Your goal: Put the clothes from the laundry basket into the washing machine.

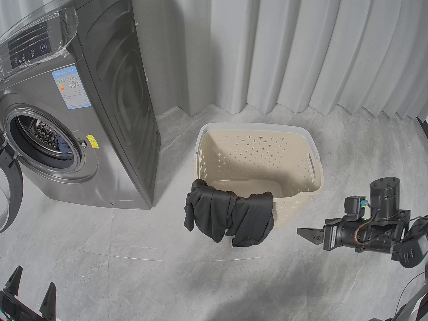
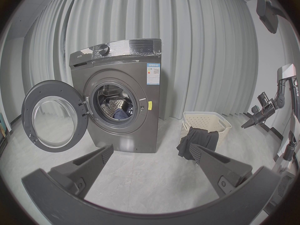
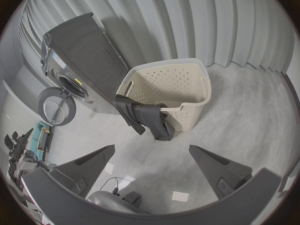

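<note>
A cream laundry basket (image 1: 254, 126) stands on the floor to the right of the grey washing machine (image 1: 111, 112). A dark garment (image 1: 229, 215) hangs over the basket's near rim, partly outside it. The machine's round door (image 2: 51, 116) is swung open, and a blue cloth (image 2: 120, 113) lies in the drum. My right gripper (image 1: 312, 236) hovers open to the right of the basket, pointing toward the garment (image 3: 147, 117), well short of it. My left gripper (image 1: 31, 288) is open and raised at the near left, facing the machine (image 2: 153, 116) from a distance.
White curtains (image 1: 290, 45) close off the back of the room. The floor is grey tile, with open room between the basket (image 3: 175, 78) and both grippers. A few paper scraps (image 3: 180, 196) and a cable lie on the floor near the robot.
</note>
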